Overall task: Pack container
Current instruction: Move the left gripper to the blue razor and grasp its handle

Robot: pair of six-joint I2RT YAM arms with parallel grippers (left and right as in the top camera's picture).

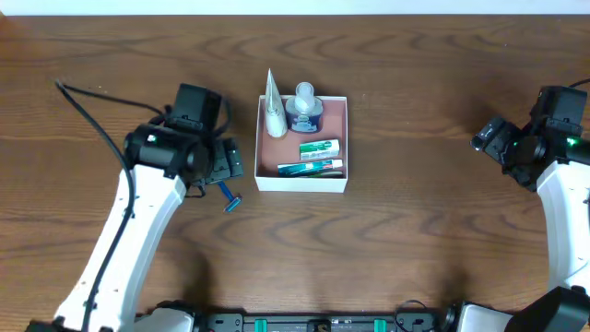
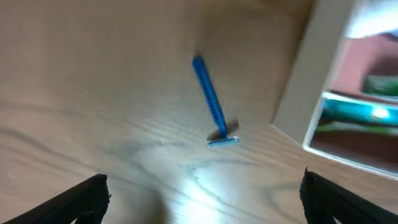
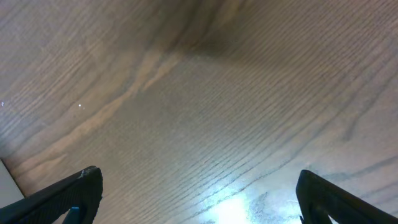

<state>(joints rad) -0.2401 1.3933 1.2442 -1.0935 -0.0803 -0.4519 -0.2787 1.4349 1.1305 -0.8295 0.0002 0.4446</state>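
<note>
The container [image 1: 261, 138] is a square white-walled box with a reddish-brown floor at the table's middle. It holds a white tube [image 1: 274, 109], a blue jar [image 1: 303, 111] and two green toothpaste boxes [image 1: 319, 148]. A blue razor [image 1: 228, 195] lies on the table just left of the container, and it also shows in the left wrist view [image 2: 211, 102]. My left gripper [image 2: 202, 196] is open and empty above the table beside the razor. My right gripper [image 3: 199, 196] is open and empty over bare wood at the far right. The container's corner shows in the left wrist view [image 2: 295, 87].
The wooden table [image 1: 415, 231] runs all round the container. A black cable [image 1: 92, 115] trails from the left arm at the back left. The arm bases stand along the front edge.
</note>
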